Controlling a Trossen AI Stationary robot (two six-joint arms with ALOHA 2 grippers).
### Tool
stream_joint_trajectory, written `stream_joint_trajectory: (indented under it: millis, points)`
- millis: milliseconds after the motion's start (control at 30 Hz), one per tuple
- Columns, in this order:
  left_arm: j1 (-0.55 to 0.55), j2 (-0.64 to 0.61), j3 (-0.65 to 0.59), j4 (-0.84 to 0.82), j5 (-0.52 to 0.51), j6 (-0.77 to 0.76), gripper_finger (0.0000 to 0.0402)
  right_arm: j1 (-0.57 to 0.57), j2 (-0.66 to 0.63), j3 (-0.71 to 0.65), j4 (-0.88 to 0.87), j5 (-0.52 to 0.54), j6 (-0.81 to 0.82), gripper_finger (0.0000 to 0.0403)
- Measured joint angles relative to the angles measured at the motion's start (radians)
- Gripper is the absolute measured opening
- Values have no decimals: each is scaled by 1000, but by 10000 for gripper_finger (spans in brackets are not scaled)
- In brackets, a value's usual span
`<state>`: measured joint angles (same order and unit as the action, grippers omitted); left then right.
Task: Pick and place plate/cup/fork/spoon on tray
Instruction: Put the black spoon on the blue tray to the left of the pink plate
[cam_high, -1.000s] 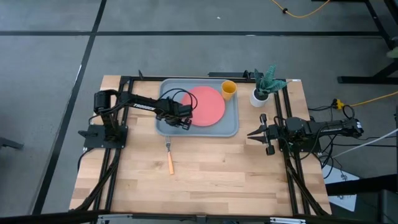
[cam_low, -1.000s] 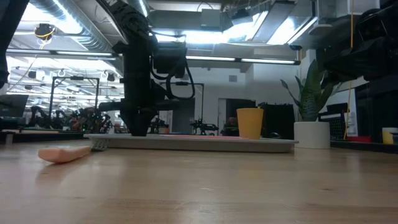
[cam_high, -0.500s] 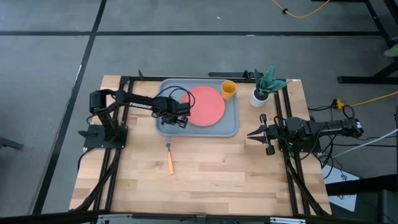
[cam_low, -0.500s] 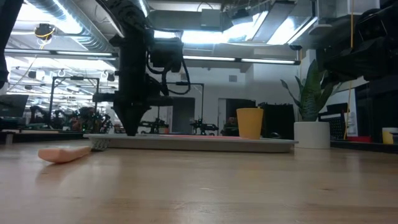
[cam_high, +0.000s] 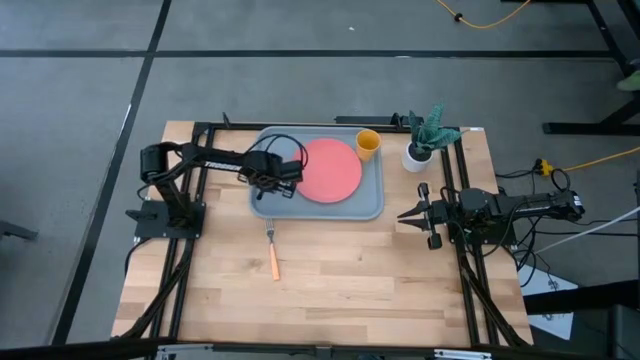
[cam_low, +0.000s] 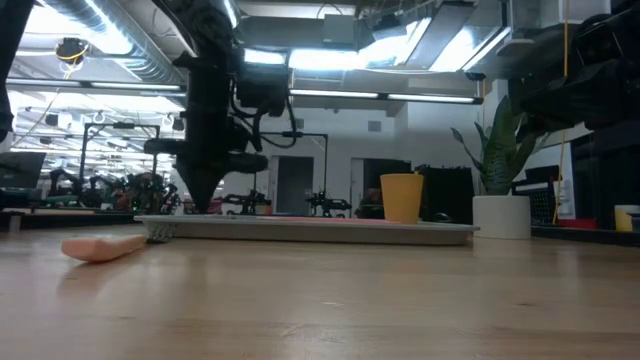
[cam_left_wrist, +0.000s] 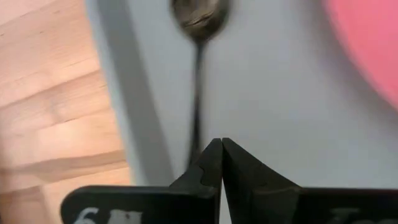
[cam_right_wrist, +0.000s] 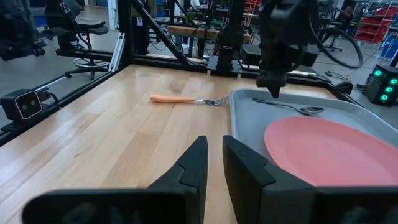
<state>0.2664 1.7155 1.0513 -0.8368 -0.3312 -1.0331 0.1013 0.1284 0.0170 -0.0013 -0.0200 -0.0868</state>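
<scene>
- Spoon (cam_high: 268, 186) in the high view lies on the left part of the tray (cam_high: 372, 205), mostly hidden under the left gripper (cam_high: 268, 192). The plate (cam_high: 330, 170) sits in the tray's middle and the cup (cam_high: 367, 144) stands at its far right corner. The fork (cam_high: 272, 252) lies on the wooden surface (cam_high: 350, 280) just in front of the tray, apart from it. A white pot with a green plant (cam_high: 421, 143) stands right of the tray. The right gripper (cam_high: 404, 214) waits near the surface's right edge.
- Low view: the left gripper (cam_low: 196, 207) hangs tip-down over the tray's (cam_low: 330, 229) left end. The fork's handle (cam_low: 102, 246) rests on the surface to the left. The cup (cam_low: 402, 197) and the pot (cam_low: 500, 216) stand to the right.
- Left wrist view: the left jaws are pressed together at their tips, pinching nothing. The spoon (cam_left_wrist: 198, 74) lies flat on the tray (cam_left_wrist: 273, 99), just beyond them. A slice of the plate (cam_left_wrist: 367, 43) shows beside it.
- Right wrist view: the right gripper (cam_right_wrist: 214, 146) has its jaws slightly apart and empty. Beyond lie the fork (cam_right_wrist: 186, 99), the spoon (cam_right_wrist: 292, 107) and the plate (cam_right_wrist: 329, 149), with the left gripper (cam_right_wrist: 273, 87) above the spoon's handle end.
</scene>
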Motion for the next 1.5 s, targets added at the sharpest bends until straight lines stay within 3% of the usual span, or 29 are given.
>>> stream_joint_trajectory:
  millis: [233,1300,1500]
  points:
    - [13,2,-1,-49,2,23,1,0,0,0,0,0,0,56]
    - [-156,7,-13,-50,-9,-84,6,0,0,0,0,0,0,56]
    - [-191,7,-20,-55,-63,-122,2,0,0,0,0,0,0,56]
